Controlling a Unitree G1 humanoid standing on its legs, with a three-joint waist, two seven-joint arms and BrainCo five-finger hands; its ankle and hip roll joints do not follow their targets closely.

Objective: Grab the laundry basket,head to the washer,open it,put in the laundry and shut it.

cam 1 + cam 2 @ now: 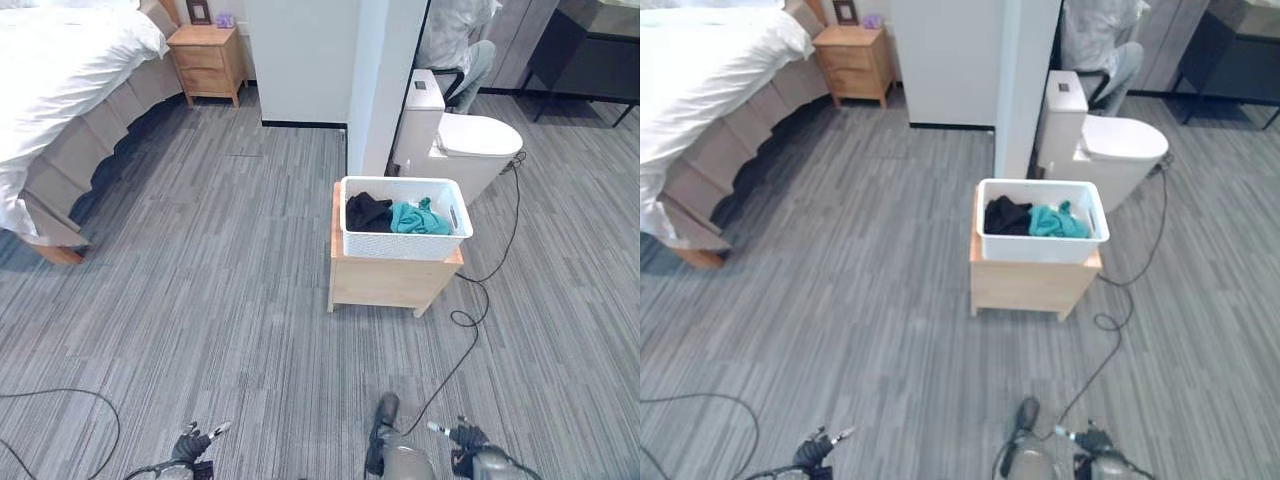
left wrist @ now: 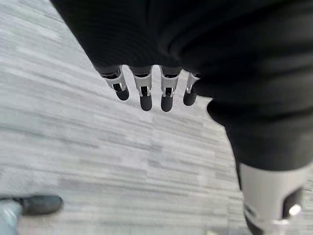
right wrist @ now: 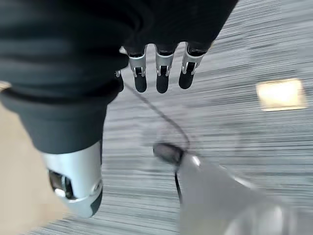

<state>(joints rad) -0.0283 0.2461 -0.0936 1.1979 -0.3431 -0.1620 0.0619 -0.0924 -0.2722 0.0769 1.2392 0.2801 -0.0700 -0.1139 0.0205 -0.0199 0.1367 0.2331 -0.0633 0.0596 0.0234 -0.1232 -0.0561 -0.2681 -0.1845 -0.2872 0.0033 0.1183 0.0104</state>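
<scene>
Basket (image 1: 405, 238) on wooden stand (image 1: 385, 281), ahead of you, long axis crosswise. Right robot hand (image 1: 462, 437) nearer than left robot hand (image 1: 194, 443); both released, empty.

Soft, even indoor light falls from above across the grey striped carpet floor (image 1: 200, 300), bright and without hard-edged shadows. The white quilted bedding (image 1: 60, 70) at the upper left is the brightest area, close to washed out, while the gap under the tan-skirted bed (image 1: 110, 180) is deep in shade. The pale wooden stand (image 1: 385, 282) casts only a faint shadow at its foot. The glossy white toilet (image 1: 480, 140) gleams. A warm rectangular patch of light (image 3: 281, 94) glares on the carpet in the right wrist view.
</scene>
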